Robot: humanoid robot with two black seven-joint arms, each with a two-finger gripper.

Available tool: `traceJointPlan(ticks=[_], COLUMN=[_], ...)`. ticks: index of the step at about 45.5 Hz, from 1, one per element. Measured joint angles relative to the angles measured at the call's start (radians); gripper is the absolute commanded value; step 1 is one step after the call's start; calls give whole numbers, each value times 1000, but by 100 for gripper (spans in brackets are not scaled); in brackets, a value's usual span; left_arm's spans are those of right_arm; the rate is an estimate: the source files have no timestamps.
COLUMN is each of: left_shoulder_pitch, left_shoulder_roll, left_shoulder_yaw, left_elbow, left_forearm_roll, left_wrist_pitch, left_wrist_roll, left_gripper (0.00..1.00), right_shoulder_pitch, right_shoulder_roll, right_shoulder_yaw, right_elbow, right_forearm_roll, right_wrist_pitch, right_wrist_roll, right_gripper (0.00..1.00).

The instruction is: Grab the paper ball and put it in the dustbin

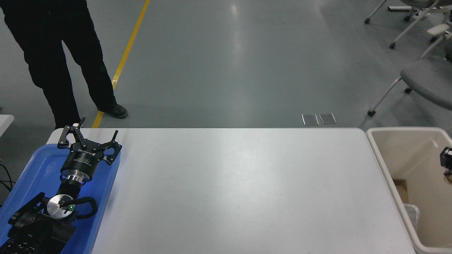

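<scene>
Dustbin (388,165), cream-beige with rounded corners and a thick rim, stands against the right end of the white counter (240,190), cut off by the picture's right and bottom edges. Inside it, low against the near-left wall, a scrap of brown cardboard (400,188) and something clear and plastic-looking (411,211) can be seen. A sliver of the brown paper ball shows at the right edge of the head view, by the right tool's fingers.

Only a small black piece of the right tool (446,160) pokes in from the right edge, over the bin's opening and below the level of its far rim; too little of it shows to tell whether its fingers are apart or together.

At the lower left, the left arm lies parked over a blue flat tray (31,169) that sits on the counter's left end. The left tool (89,138) points away from the camera with its fingers spread apart, holding nothing, its tips reaching over the tray's far rim.

Beyond the counter's far left corner a person (60,60) in black trousers and dark shoes stands on the grey floor beside a yellow floor line (127,49). Grey office chairs (422,76) on castors stand on the floor at the upper right, behind the bin.
</scene>
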Motion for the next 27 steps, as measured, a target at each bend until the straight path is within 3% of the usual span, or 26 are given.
traceJointPlan(ticks=[12,27], left_shoulder_pitch=[0,0], left_shoulder_roll=[0,0], left_shoulder_yaw=[0,0], left_elbow=[0,0], left_forearm_roll=[0,0], left_wrist_pitch=[0,0], left_wrist_roll=[0,0], left_gripper=[99,99], right_shoulder_pitch=[-265,-482], right_shoulder_roll=[157,326], right_shoulder_yaw=[29,40], right_elbow=[-290,-637], right_forearm_roll=[-14,-14], right_wrist_pitch=[-163,-218], right_wrist_roll=[49,67], right_gripper=[0,0])
